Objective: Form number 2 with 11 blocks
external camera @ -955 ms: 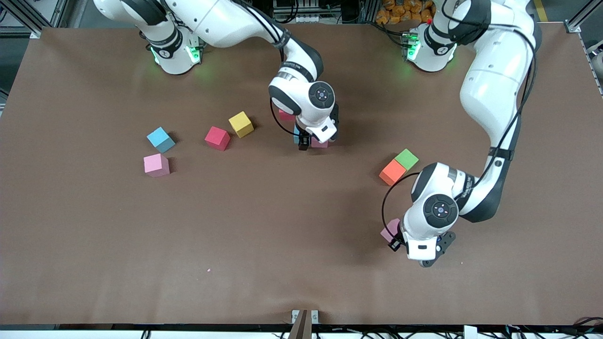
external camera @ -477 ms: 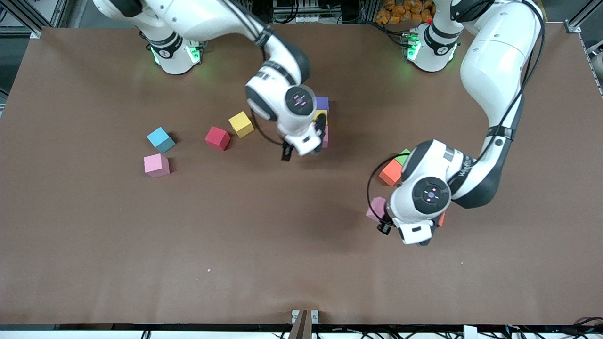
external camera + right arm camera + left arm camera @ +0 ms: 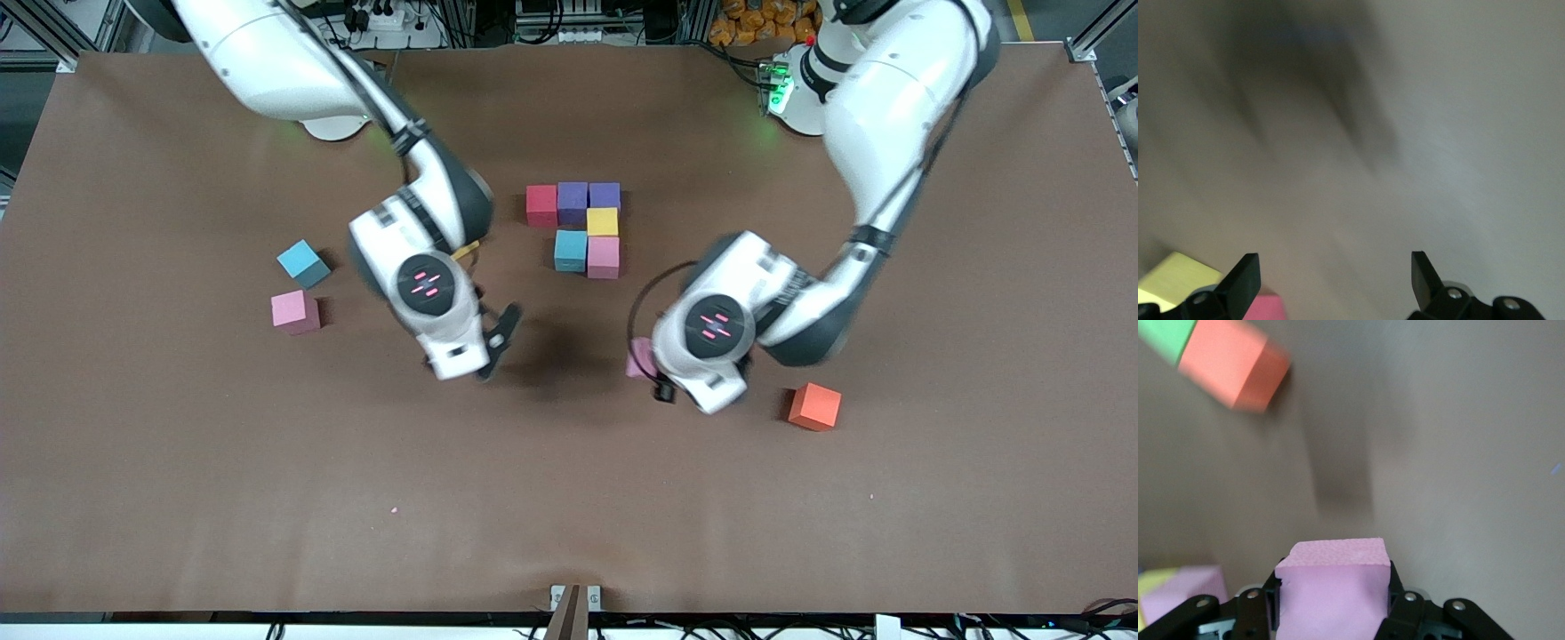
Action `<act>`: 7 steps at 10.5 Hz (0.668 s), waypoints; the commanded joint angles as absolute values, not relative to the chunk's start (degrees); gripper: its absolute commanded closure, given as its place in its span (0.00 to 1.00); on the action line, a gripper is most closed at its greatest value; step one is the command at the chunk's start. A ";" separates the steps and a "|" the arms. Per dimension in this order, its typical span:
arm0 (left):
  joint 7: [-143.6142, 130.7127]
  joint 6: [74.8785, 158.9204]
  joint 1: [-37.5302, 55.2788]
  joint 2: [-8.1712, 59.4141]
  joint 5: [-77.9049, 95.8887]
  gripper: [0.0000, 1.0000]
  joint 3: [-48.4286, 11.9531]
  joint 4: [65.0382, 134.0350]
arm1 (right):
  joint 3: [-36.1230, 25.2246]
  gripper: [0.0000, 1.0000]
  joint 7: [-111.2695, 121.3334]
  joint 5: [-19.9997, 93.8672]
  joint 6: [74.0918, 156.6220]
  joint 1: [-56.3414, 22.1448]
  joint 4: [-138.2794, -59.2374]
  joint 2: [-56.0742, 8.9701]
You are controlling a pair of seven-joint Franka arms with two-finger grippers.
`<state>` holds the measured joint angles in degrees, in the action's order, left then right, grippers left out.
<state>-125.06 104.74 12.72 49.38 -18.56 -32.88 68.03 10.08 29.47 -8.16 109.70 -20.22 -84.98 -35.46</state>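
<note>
Left gripper [image 3: 656, 378] is clamped on a pink cube [image 3: 1333, 583], up over bare table; my half-built number 2 [image 3: 578, 222] lies toward the bases from it. Right gripper [image 3: 493, 342] hangs wide, empty.

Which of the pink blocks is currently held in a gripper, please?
The pink block in the left gripper, held above the table; the other two sit on it.
</note>
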 commanded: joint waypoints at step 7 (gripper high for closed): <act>-146.41 110.13 32.59 50.97 -17.93 0.50 -32.08 68.20 | 2.72 0.00 29.88 -7.21 109.24 -7.05 -91.65 -30.06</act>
<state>-144.40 109.27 30.02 50.20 -18.56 -32.61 68.40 1.67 29.74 -7.99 107.60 -10.00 -87.56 -32.15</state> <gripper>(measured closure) 0.423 0.000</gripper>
